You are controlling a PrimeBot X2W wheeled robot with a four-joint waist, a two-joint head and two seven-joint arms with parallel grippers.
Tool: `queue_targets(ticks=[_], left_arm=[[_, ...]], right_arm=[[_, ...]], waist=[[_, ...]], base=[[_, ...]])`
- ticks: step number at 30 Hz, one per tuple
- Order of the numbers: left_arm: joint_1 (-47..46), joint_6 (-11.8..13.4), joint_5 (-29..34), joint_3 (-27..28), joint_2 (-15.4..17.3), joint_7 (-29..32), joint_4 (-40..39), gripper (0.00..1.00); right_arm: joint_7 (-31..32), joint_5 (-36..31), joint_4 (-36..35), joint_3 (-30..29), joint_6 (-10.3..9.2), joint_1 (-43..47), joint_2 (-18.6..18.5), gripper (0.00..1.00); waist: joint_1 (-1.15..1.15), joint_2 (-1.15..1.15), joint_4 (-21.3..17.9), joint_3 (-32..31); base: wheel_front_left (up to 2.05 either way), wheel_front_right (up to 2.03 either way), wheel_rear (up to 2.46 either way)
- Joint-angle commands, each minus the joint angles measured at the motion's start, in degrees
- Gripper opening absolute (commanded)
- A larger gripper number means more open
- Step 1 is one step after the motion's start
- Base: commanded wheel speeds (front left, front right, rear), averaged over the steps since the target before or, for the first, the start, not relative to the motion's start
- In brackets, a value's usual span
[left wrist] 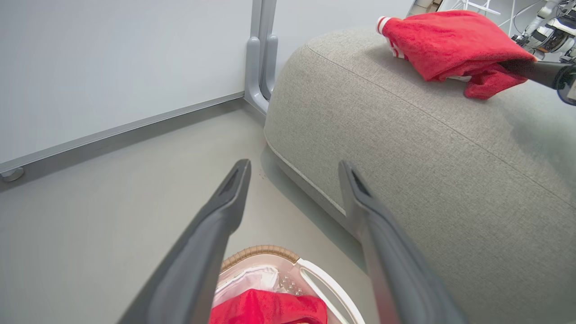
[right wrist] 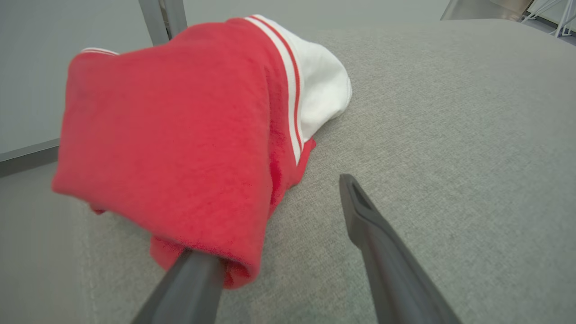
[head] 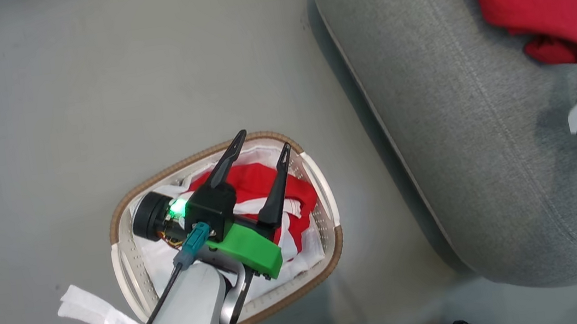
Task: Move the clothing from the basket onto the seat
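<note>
**1. basket** (head: 114, 222): on the floor (head: 42, 131), directly beneath the left gripper. Brown rim just beyond the fingertips in the head view.

**2. left gripper** (head: 263, 140): jaws spread wide, holding nothing, poised over the basket. Contact with the cloth below not possible to tell.

**3. red clothing** (head: 255, 182): bunched with white trim, under and between the left fingers, lying on the white sheet (head: 160, 260).
- Likely hazard: pinching the sheet along with the cloth, then lifting the liner or tipping the basket. Cause: white trim and white liner lying tangled close together below the fingertips.
- Second hazard: closing on a shallow fold and shedding it over the floor short of the cushion.

**4. seat** (head: 456, 136): to the right of the left gripper, beneath the right one. Rounded edge sloping down toward the floor.

**5. red garment** (right wrist: 171, 135): already on the seat, draped over one finger of the right gripper.

**6. right gripper** (right wrist: 270, 216): jaws wide apart, clamping nothing. One finger tucked inside the lower fold, the other bare over the grey fabric just beside it.
- Likely hazard: hooking the hem on withdrawal and dragging the piece toward the rounded edge. Cause: cloth wrapped round the buried finger.
</note>
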Motion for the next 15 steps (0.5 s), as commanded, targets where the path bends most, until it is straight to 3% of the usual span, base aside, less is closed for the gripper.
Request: queue_targets(ticks=[1, 6, 15], left_arm=[[1.3, -0.2, -0.2, 0.5, 0.1, -0.1, 0.3, 1.0], [3.8, -0.2, -0.4, 2.4, 0.0, -0.1, 0.4, 1.0], [8.8, 0.5, 1.2, 10.1, -0.3, -0.1, -0.2, 1.0]], right_arm=[[-0.3, -0.3, -0.4, -0.8, -0.08, 2.1, 0.1, 1.0], [-0.3, -0.4, -2.9, -1.7, -0.08, 7.5, 1.1, 1.0], [-0.3, 2.4, -12.5, 4.4, -0.08, 15.1, 5.0, 1.0]], waist=[[-0.01, 0.0, -0.8, -2.9], [-0.01, 0.0, -0.9, -6.8], [-0.01, 0.0, 0.5, -12.4]], base=[[0.0, 0.0, 0.0], [0.0, 0.0, 0.0], [0.0, 0.0, 0.0]])
